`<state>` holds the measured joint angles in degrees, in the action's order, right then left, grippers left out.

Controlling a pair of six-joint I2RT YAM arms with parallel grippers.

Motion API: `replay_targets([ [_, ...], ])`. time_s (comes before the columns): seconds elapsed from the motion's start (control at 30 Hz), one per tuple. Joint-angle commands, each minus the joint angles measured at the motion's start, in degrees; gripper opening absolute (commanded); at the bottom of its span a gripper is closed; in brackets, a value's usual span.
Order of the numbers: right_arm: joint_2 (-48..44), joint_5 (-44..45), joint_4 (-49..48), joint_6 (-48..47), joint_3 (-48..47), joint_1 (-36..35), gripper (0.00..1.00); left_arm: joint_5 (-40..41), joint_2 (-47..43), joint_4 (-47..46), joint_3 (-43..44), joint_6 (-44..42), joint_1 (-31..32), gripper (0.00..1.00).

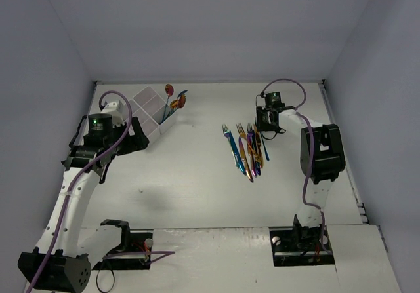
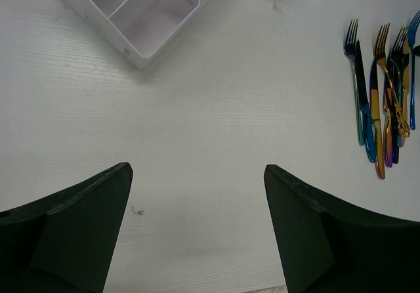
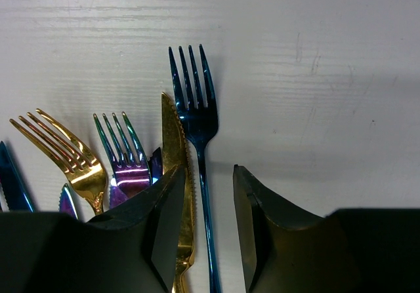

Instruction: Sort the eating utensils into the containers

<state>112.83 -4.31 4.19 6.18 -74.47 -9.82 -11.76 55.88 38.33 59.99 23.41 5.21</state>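
Note:
Several iridescent utensils (image 1: 247,151) lie side by side on the table right of centre; they also show at the right of the left wrist view (image 2: 384,99). My right gripper (image 1: 265,130) is low over the far end of that row. In the right wrist view it (image 3: 209,172) is closing, with the blue fork (image 3: 195,109) handle between its fingers and the gold knife (image 3: 173,142) against the left finger. A purple fork (image 3: 128,168) and a gold fork (image 3: 75,158) lie to the left. The white box (image 1: 149,107) stands at the back left with a few utensils (image 1: 174,100) upright in one compartment. My left gripper (image 1: 138,139) is open and empty just near of the box (image 2: 141,18).
Grey walls close in the table at the back and both sides. The arm bases sit at the near edge. The right arm's elbow (image 1: 321,152) stands right of the utensil row.

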Motion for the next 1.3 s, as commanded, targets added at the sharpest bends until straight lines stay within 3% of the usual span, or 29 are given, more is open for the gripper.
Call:
replay_targets([
  [0.0,-0.1,1.2,-1.3,-1.1,0.3,-0.1,0.32,-0.5,-0.3,-1.4,1.1,-1.7,0.3,0.79],
  [0.37,0.3,3.6,-1.2,-1.5,3.8,-0.1,0.2,-1.2,-0.1,-1.5,1.2,-1.5,0.8,0.79],
  [0.5,-0.2,6.1,-0.9,-1.3,5.2,0.2,0.14,-1.4,-0.2,-1.5,1.5,-1.5,1.0,0.79],
  [0.63,-2.0,6.8,-0.9,-1.8,5.8,0.2,0.0,-2.5,0.0,-1.5,2.5,-1.4,1.2,0.79],
  [0.9,-12.7,6.7,-0.9,-3.6,5.3,-1.6,0.0,-12.2,1.8,-3.1,7.0,1.5,2.1,0.79],
  [1.07,-21.4,2.4,-0.9,-8.0,5.1,-7.4,0.0,-20.5,3.7,-8.3,11.4,8.6,3.3,0.79],
  [1.27,-31.2,-4.5,-1.0,-11.2,4.4,-20.6,0.0,-17.8,5.6,-12.3,15.4,11.4,9.1,0.79],
])
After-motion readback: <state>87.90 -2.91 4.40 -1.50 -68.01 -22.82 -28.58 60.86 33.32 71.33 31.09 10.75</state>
